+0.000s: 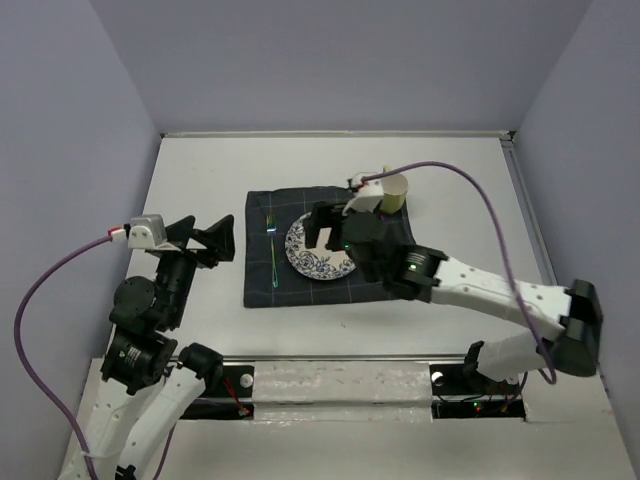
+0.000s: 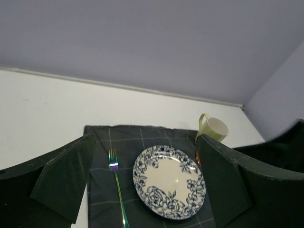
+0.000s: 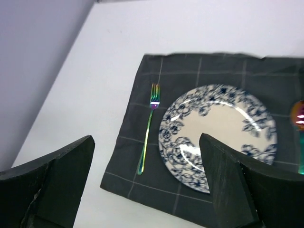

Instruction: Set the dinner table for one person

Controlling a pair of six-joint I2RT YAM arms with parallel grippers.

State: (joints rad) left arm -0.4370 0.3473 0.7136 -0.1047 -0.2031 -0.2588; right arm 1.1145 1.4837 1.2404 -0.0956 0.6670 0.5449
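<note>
The tabletop (image 1: pixel 200 180) is a large, matte white rectangle that fills the floor of the scene. Lavender walls close it in at the far side and on both flanks, and the two arm bases stand at its near edge.

A dark navy cloth (image 1: pixel 262 285) with thin pale grid lines lies flat near the middle of the tabletop. On the cloth rests a round plate (image 1: pixel 305 258) with a blue floral border and a plain white centre. An iridescent fork (image 1: pixel 272 250) lies on the cloth just beside the plate's left rim, apart from it, with its tines toward the far wall. A pale yellow-green mug (image 1: pixel 394 192) stands upright at the cloth's far right corner; the left wrist view shows its handle (image 2: pixel 203 124) on the side turned toward the plate. In the right wrist view, the rounded end of a second iridescent utensil (image 3: pixel 299 118) shows just right of the plate. It is cut off by the picture edge, so its kind cannot be told.

The right end effector (image 1: pixel 335 228) hangs over the plate's far right portion. Its two dark fingers (image 3: pixel 66 180) are spread wide and nothing lies between them: it is released.

The left end effector (image 1: pixel 210 240) is positioned over bare tabletop just off the cloth's left edge and points toward the setting. Its fingers (image 2: pixel 66 180) are likewise spread wide and grasp nothing.
</note>
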